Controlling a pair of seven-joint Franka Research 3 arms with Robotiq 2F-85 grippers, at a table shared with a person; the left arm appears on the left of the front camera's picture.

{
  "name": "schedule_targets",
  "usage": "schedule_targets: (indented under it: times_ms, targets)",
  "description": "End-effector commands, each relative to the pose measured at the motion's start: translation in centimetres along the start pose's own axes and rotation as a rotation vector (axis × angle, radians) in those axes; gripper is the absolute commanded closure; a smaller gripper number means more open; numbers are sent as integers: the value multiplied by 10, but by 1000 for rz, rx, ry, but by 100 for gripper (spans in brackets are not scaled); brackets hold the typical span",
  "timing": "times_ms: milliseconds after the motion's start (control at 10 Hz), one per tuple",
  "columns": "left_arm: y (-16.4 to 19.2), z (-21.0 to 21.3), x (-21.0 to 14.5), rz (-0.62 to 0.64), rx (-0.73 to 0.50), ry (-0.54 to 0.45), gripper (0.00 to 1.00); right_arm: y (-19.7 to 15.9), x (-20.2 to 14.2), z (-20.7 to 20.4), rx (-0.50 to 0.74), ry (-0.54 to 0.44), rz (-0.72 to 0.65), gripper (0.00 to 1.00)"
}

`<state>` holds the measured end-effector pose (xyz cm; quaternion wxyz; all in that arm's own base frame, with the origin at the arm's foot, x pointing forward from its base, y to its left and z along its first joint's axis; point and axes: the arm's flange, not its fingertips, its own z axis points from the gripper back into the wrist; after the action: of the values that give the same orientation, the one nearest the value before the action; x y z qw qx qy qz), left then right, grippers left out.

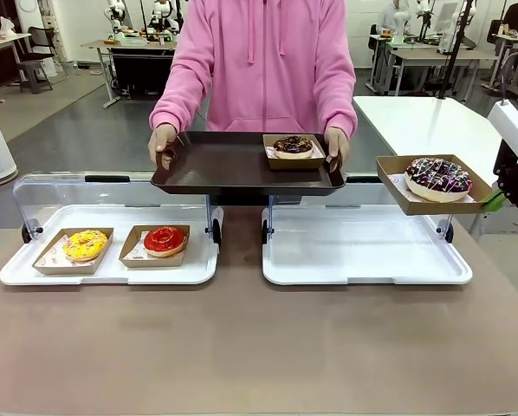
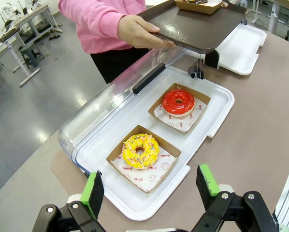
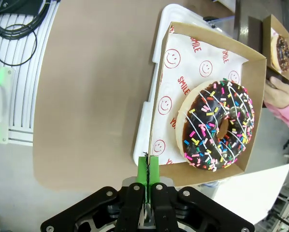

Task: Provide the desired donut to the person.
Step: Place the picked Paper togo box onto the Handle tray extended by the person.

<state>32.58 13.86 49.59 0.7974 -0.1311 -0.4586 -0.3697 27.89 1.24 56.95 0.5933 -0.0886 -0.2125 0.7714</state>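
Right gripper closed on a box, left gripper open.
The right arm [image 1: 517, 130] comes in from the right edge and keeps the right gripper [image 1: 495, 201] raised above the table. Its green pads [image 3: 148, 169] are pressed together on the thin wall of the box [image 1: 441, 206], with no gap between them. The left gripper [image 2: 149, 186] looks down at an angle to the table, with its two fingers [image 2: 92, 192] wide apart and nothing between them.
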Motion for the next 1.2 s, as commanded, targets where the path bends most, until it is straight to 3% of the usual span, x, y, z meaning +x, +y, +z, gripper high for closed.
schedule_targets:
  times_ms: [0,500,700,900,1100]
  targets:
    - [1,0,-2,-8,-7,-13,0,1,-3,-2,10,15,17,100]
    - [1,0,-2,-8,-7,-13,0,0,0,0,0,0,0,99]
    - [1,0,-2,-8,-7,-13,0,-60,58,49,106,-46,-142,99]
    - [1,0,-2,-8,-7,-13,0,-140,121,73,237,-9,-141,99]
    - [1,0,-2,-8,-7,-13,0,-197,198,73,303,82,-139,99]
